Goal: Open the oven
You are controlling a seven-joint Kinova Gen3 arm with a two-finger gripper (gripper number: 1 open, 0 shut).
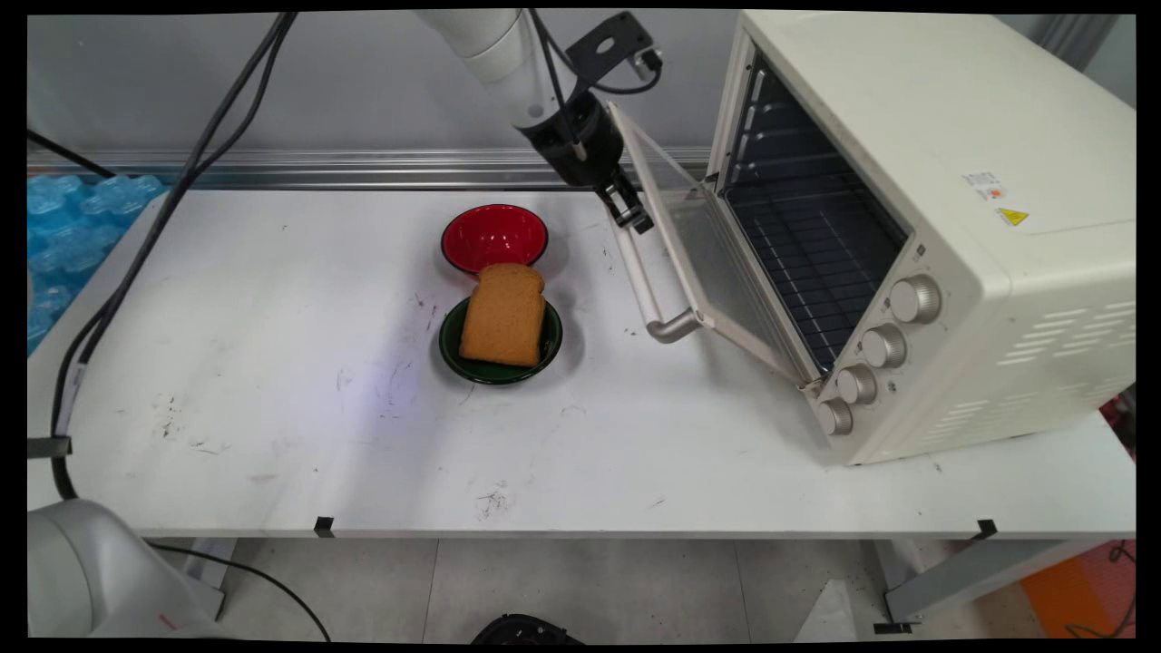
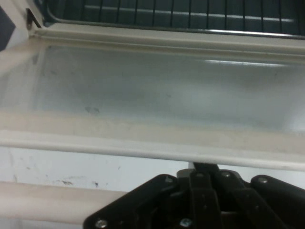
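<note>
Scuffed white table (image 1: 272, 435) fronts grey wall (image 1: 363, 82), tiled floor (image 1: 590, 580) below

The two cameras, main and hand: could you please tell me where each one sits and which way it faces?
Main view: fixed above the table's near side, looking down across it to the wall; shows the arm and gripper at the oven door.
Hand view: on the hand, looking along the gripper at the door's glass; black linkage shows.
Shared: oven door, door handle, oven rack.
</note>
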